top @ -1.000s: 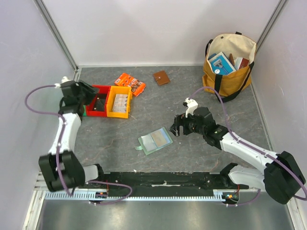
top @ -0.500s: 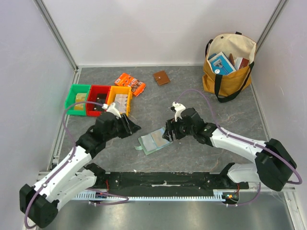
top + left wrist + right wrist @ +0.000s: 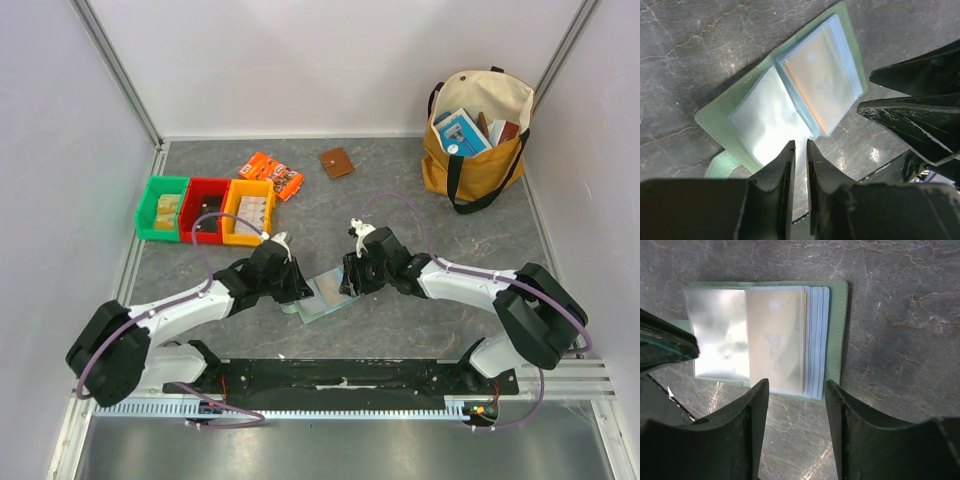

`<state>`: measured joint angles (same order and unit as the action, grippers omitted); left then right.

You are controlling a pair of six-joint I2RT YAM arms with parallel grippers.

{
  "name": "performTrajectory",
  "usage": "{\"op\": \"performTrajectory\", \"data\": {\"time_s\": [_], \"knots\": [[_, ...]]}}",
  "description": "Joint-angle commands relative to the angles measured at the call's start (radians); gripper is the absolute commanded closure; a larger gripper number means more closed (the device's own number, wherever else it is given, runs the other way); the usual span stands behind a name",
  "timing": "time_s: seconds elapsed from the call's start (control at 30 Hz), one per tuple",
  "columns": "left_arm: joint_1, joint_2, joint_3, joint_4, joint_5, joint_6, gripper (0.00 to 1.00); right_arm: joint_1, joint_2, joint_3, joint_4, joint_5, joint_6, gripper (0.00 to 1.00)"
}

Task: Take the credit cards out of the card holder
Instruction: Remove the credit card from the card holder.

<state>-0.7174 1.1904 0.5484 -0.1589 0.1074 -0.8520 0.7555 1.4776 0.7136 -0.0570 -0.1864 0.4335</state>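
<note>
The card holder (image 3: 325, 297) lies open and flat on the grey table, pale green with clear sleeves (image 3: 765, 112) (image 3: 838, 325). A tan-orange credit card (image 3: 820, 82) (image 3: 775, 337) sits inside its right-hand sleeve. My left gripper (image 3: 296, 287) (image 3: 801, 146) hovers over the holder's left page, its jaws only a narrow slit apart with nothing between them. My right gripper (image 3: 349, 278) (image 3: 797, 386) is open at the holder's right end, its jaws straddling the edge of the sleeve stack, and it grips nothing. I cannot tell whether either gripper touches the holder.
Green (image 3: 160, 208), red (image 3: 205, 212) and yellow (image 3: 248, 212) bins stand at the left. An orange printed packet (image 3: 272, 173) and a brown square wallet (image 3: 337, 162) lie at the back. A yellow tote bag (image 3: 478, 140) with books stands at the back right.
The left arm swung from the bins to the holder's left side. The right arm moved down over the holder's right end. Both grippers' jaws narrowed.
</note>
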Motion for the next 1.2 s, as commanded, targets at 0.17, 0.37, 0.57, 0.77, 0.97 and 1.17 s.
{"op": "performTrajectory", "data": {"time_s": [0.17, 0.37, 0.57, 0.77, 0.97, 1.17], "knots": [[-0.010, 0.155, -0.022, 0.114, 0.018, -0.005, 0.86, 0.004, 0.065, 0.035, 0.086, -0.039, 0.024, 0.49], [-0.010, 0.199, -0.035, 0.139, 0.021, -0.013, 0.86, 0.004, 0.090, 0.026, 0.089, -0.050, 0.025, 0.53], [-0.011, 0.233, -0.015, 0.147, 0.025, -0.009, 0.86, 0.004, 0.058, 0.021, 0.089, -0.085, 0.034, 0.61], [-0.016, 0.265, 0.010, 0.151, 0.028, 0.002, 0.86, 0.004, 0.015, 0.023, 0.079, -0.107, 0.033, 0.63], [-0.019, 0.278, 0.027, 0.151, 0.028, 0.002, 0.86, 0.004, 0.007, 0.026, 0.072, -0.117, 0.028, 0.64], [-0.019, 0.219, 0.009, 0.122, -0.009, 0.002, 0.86, 0.004, -0.002, 0.027, 0.082, -0.154, 0.031, 0.66]]}}
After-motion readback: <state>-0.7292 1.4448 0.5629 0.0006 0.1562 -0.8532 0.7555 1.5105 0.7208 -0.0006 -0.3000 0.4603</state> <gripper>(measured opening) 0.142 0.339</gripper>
